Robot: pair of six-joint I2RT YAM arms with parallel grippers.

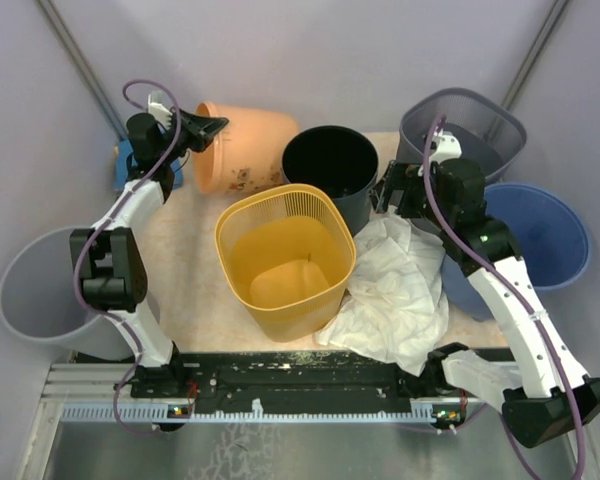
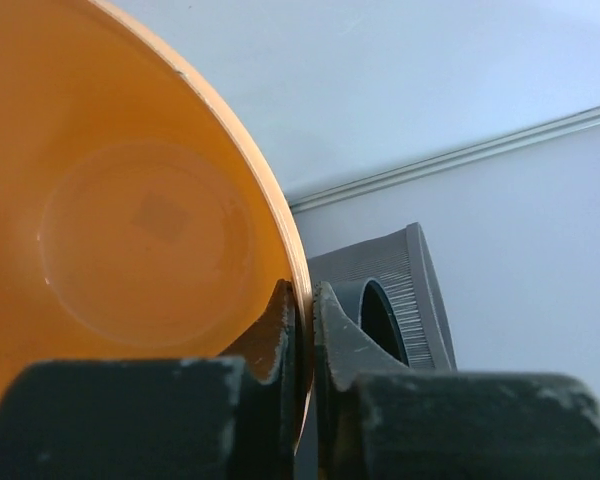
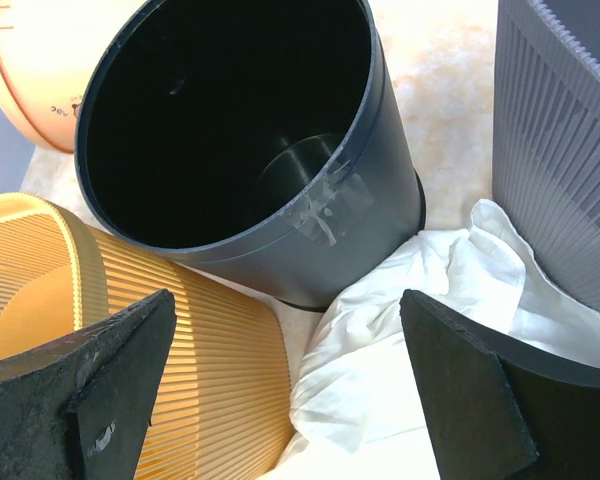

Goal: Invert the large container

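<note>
An orange bucket (image 1: 245,145) lies tilted at the back left, its mouth toward my left gripper (image 1: 212,130). In the left wrist view the gripper (image 2: 305,300) is shut on the bucket's rim, one finger inside the bucket (image 2: 130,230) and one outside. A yellow ribbed basket (image 1: 285,260) stands upright in the middle, with a black round bin (image 1: 330,165) upright behind it. My right gripper (image 1: 385,195) is open and empty, right of the black bin. In the right wrist view it (image 3: 285,390) hovers over the white cloth (image 3: 410,340), between the basket (image 3: 180,340) and the grey ribbed bin.
A crumpled white cloth (image 1: 395,290) lies right of the basket. A grey ribbed bin (image 1: 470,125) stands at the back right and a blue bucket (image 1: 540,240) at the right edge. A grey bucket (image 1: 35,295) sits off the table's left side.
</note>
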